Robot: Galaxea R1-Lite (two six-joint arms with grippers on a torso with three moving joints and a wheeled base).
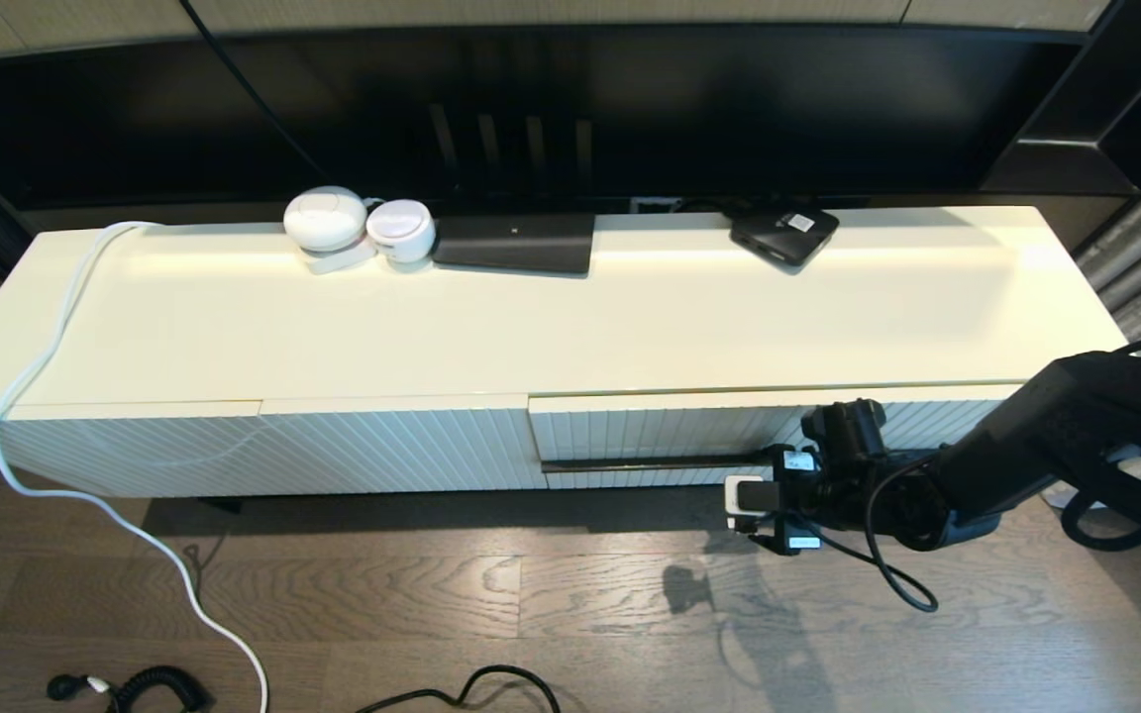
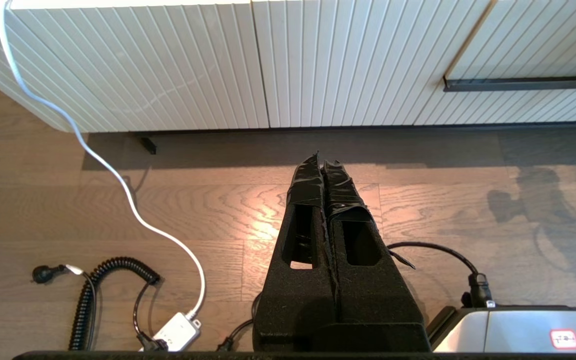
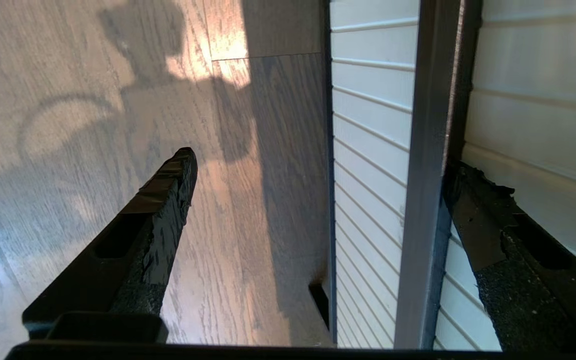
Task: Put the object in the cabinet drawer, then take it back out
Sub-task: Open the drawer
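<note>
The cabinet drawer (image 1: 660,431), cream with a ribbed front, looks shut at the cabinet's right half. Its thin black bar handle (image 1: 650,463) runs along the front. My right gripper (image 1: 767,465) is near the handle's middle and stands open. In the right wrist view the right gripper (image 3: 320,160) straddles the handle (image 3: 425,150): one finger (image 3: 473,220) lies against the bar by the ribbed drawer front (image 3: 368,125), the other (image 3: 168,195) hangs over the floor. My left gripper (image 2: 324,160) is shut on nothing, high over the floor before the cabinet. I cannot tell which thing on top is the object.
On the cabinet top at the back sit two round white devices (image 1: 325,218) (image 1: 400,230), a flat black box (image 1: 516,243) and a small black device (image 1: 783,233). A white cable (image 1: 36,366) runs down the left end onto the wooden floor, near a coiled black cord (image 2: 88,295).
</note>
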